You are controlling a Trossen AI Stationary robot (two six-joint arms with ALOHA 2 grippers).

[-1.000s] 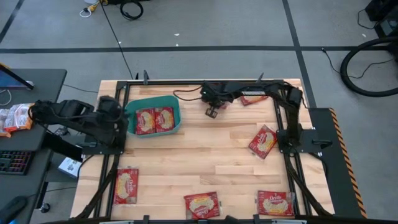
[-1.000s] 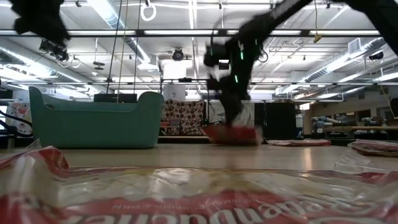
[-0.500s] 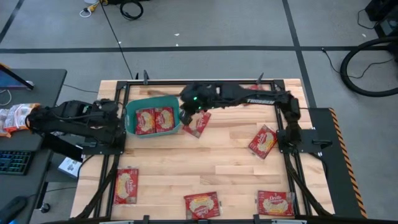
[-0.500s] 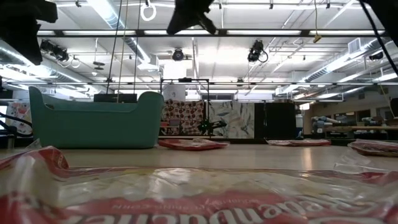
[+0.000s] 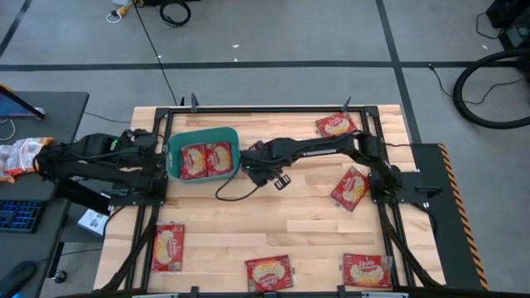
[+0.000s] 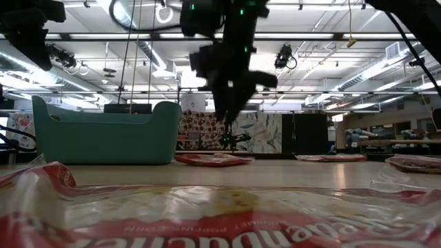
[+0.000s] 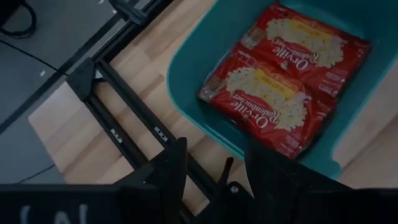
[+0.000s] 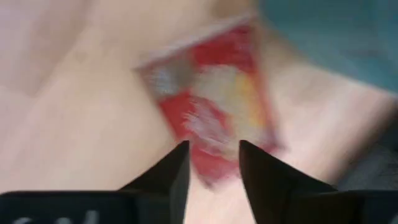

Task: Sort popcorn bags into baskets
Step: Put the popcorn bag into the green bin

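High view: one teal basket (image 5: 203, 134) is seen at the table's left rear, with two popcorn bags (image 5: 206, 159) inside and five scattered on the table. Low view: an eighth bag (image 6: 213, 159), hidden from above by the right arm, is shown lying beside the basket; a second ago it was gripped. Wrist views: the right gripper (image 8: 211, 152) is held over that bag, fingers parted; the left gripper (image 7: 211, 158) is held by the basket, fingers parted and empty.

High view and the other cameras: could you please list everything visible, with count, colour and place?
basket: one, teal, far left of the table
popcorn bags: eight, red; two in the basket, five spread over the table, one under the right gripper
cable: one, black, hanging from the right arm's wrist near the basket
packets: small pile, white-and-orange, on the side desk
left gripper: dark, beside the basket, jaws open
right gripper: dark, above a bag beside the basket, jaws open
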